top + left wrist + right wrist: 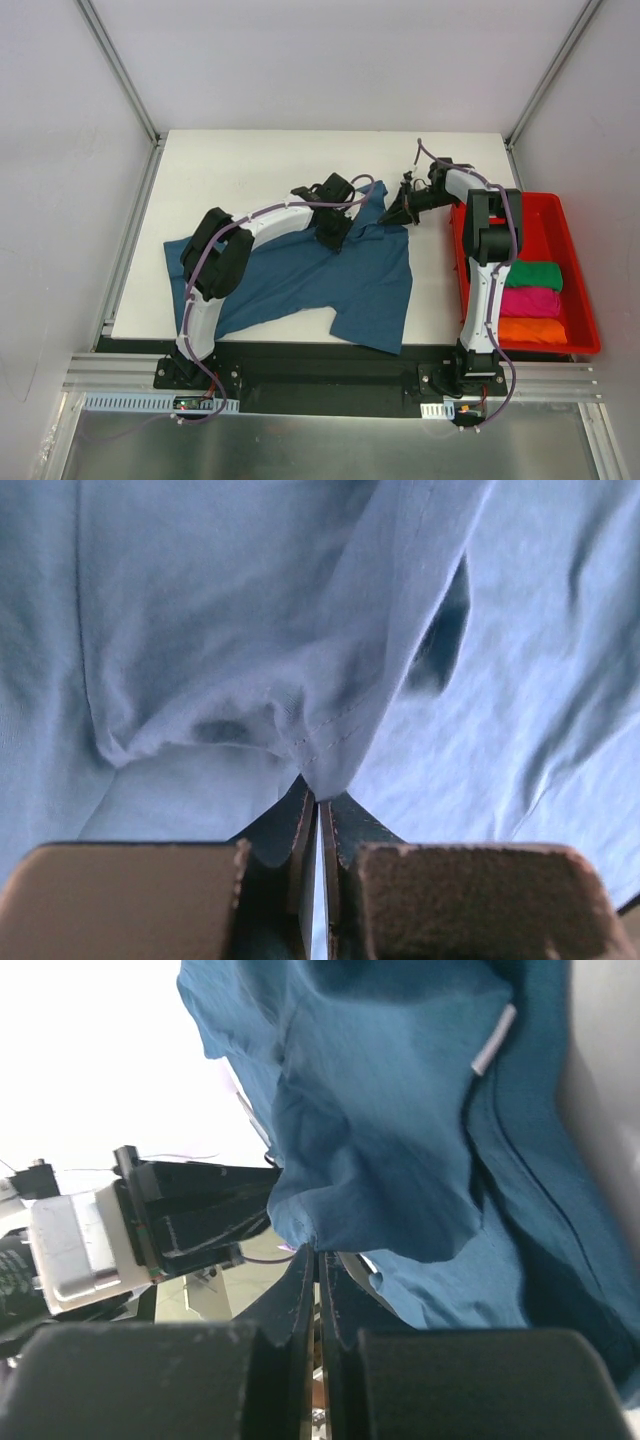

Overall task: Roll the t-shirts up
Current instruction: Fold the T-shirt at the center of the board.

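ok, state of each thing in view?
dark teal-blue short-sleeved fabric t-shirt: unrolled, crumpled, pinched at two spots.
left tool: shut on it.
right tool: shut on it.
green fabric t-shirt: rolled, in red plastic bin.
magenta-pink fabric t-shirt: rolled, same bin.
orange fabric t-shirt: rolled, same bin.

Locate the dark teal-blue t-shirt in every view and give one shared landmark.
Top external: the dark teal-blue fabric t-shirt lies spread over the white table's centre-left.
Left wrist: the t-shirt fills the frame.
Right wrist: the t-shirt covers top and right.
Shared landmark: the left gripper, shut on a fold; bottom centre in its own view, left-centre in the right's.
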